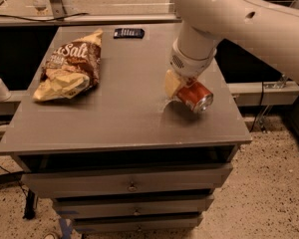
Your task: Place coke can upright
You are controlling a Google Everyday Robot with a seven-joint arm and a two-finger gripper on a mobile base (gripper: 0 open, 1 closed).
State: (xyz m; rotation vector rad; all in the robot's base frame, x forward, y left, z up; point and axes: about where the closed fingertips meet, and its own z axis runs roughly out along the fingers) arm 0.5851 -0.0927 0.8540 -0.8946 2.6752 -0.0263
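The coke can [195,97] is red with a silver end facing the front right. It lies tilted on its side just above the right part of the grey cabinet top [124,118]. My gripper [186,90] comes down from the large cream arm and is shut on the can. One cream finger [172,83] presses the can's left side; the other finger is hidden behind the can.
A brown-and-yellow chip bag [70,71] lies at the left of the cabinet top. A small flat black device [129,33] lies at the back edge. Drawers are below the front edge. The cabinet's right edge is close to the can.
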